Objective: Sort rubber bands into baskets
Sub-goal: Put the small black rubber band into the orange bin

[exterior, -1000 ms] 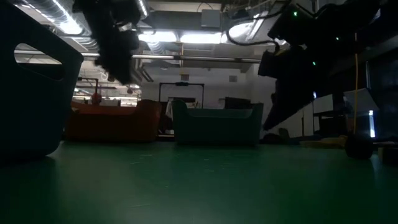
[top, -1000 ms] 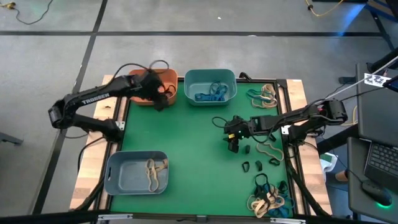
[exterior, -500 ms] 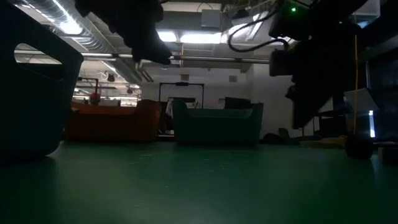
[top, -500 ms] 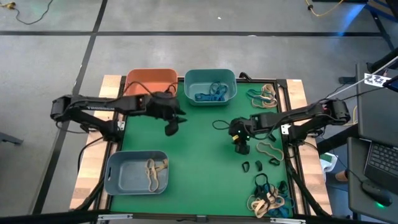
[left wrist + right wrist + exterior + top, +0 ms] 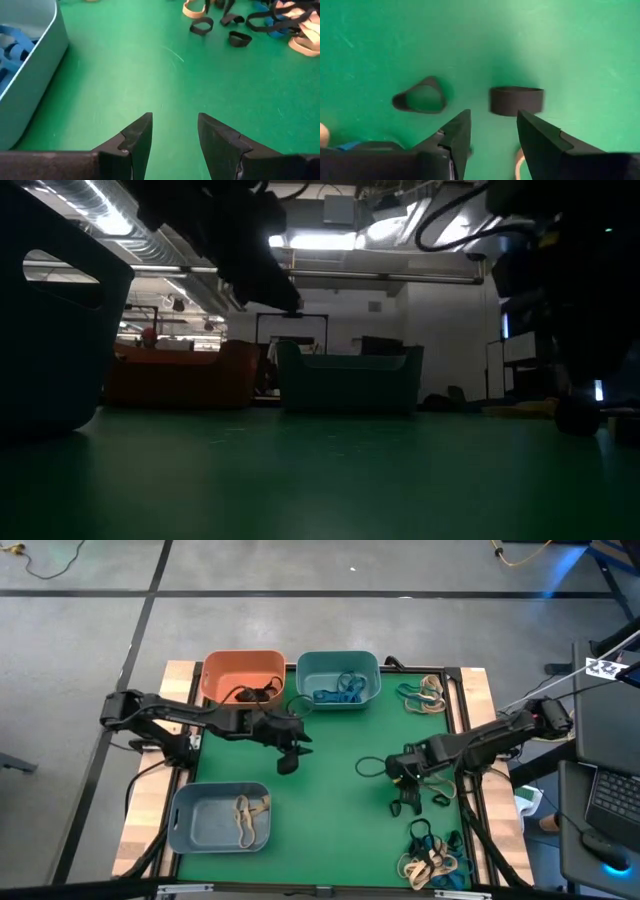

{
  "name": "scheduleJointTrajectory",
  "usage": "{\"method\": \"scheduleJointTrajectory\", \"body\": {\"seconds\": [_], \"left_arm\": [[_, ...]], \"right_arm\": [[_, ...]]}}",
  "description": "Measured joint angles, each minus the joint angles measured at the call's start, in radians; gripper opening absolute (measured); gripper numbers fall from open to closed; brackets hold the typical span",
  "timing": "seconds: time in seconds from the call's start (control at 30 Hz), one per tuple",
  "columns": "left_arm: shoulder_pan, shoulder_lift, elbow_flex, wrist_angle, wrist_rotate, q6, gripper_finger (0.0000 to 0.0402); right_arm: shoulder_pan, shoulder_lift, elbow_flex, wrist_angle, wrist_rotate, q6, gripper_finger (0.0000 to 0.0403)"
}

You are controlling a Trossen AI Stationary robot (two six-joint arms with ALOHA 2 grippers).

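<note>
My left gripper (image 5: pixel 287 762) hangs open and empty over the middle of the green mat; its wrist view (image 5: pixel 174 131) shows bare mat between the fingers. My right gripper (image 5: pixel 405 802) is open just above three small black rubber bands (image 5: pixel 417 805) that lie flat on the mat at the right. Two of them (image 5: pixel 420 96) (image 5: pixel 516 100) show just ahead of its fingertips (image 5: pixel 492 127). The orange basket (image 5: pixel 243 672) holds black bands. The teal basket (image 5: pixel 338 665) holds blue bands. The grey-blue basket (image 5: pixel 205 820) holds tan bands.
Mixed heaps of bands lie at the far right (image 5: pixel 425 695) and near right (image 5: pixel 432 855) of the mat, and a tan band (image 5: pixel 432 780) lies beside my right arm. A black cable loop (image 5: pixel 370 765) trails from that arm. The mat's raised frame (image 5: pixel 465 740) borders the work area.
My left gripper has gone from the orange basket toward the table's near edge and right, out over the middle of the mat. My right gripper has gone toward the near right, over the small black bands.
</note>
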Motion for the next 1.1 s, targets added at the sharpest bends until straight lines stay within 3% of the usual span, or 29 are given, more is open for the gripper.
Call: {"method": "scheduleJointTrajectory", "body": {"seconds": [0.2,0.67,0.77,0.97,1.1], "left_arm": [[0.000,0.048,0.000,0.051,0.000,-0.005,0.0155],[-0.001,0.070,0.000,0.060,0.000,-0.006,0.0155],[-0.001,0.070,0.000,0.060,0.000,-0.007,0.0155],[-0.001,0.070,0.000,0.062,0.000,-0.007,0.0155],[-0.002,0.070,0.000,0.077,0.000,-0.008,0.0155]], "right_arm": [[0.060,-0.002,-0.009,0.014,0.121,0.043,0.0160],[0.063,0.052,-0.074,0.072,0.187,0.069,0.0157],[0.063,0.059,-0.074,0.074,0.207,0.068,0.0131],[0.063,0.059,-0.074,0.095,0.207,0.023,0.0014],[0.063,0.059,-0.071,0.090,0.208,0.008,0.0021]]}}
